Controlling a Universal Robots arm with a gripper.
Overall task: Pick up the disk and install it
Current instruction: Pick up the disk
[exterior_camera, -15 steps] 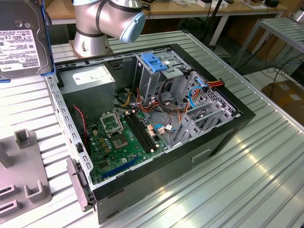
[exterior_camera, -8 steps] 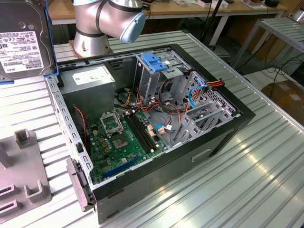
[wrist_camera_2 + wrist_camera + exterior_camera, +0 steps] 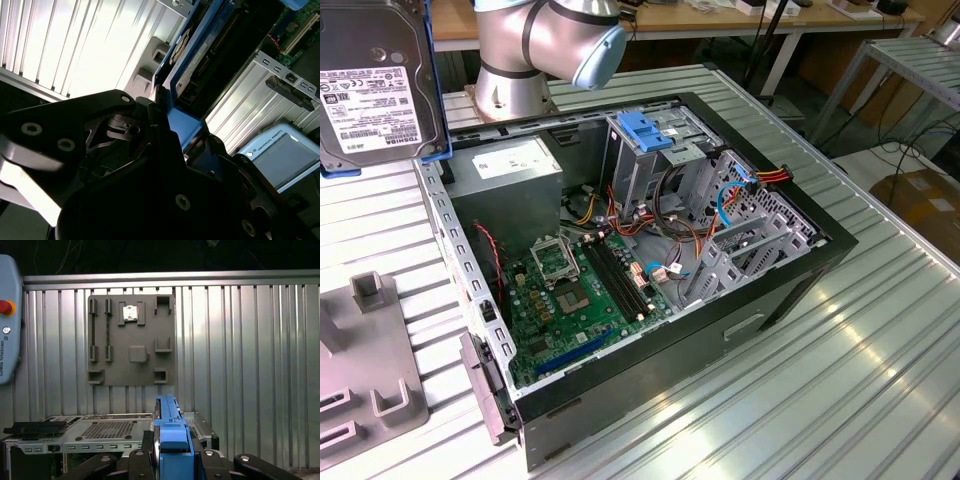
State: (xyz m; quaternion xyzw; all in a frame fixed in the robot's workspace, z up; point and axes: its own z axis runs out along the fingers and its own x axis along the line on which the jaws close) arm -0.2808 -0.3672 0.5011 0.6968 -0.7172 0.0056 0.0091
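The gripper (image 3: 172, 460) is closed on the disk (image 3: 375, 80), which hangs edge-on between the jaws, above the table (image 3: 880, 350) at the exterior view's left of the open computer case (image 3: 750, 330). Treat the disk as rigid, dense and shock-sensitive; hold its stiff body, clear of connectors. The case contains 1 motherboard (image 3: 570, 300), 1 power-supply box (image 3: 510, 185), 1 drive cage (image 3: 640, 150) and loose cables (image 3: 675, 215).

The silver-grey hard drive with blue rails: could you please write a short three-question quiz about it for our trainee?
1. True or false: the flat silver-grey hard drive with blue plastic rails lies inside the open black computer case.
2. The black gripper is shut on: A the drive; B a red cable; C nothing.
3. Fill in: the metal drive cage has a ___ plastic top.
Key: 1 false; 2 A; 3 blue.
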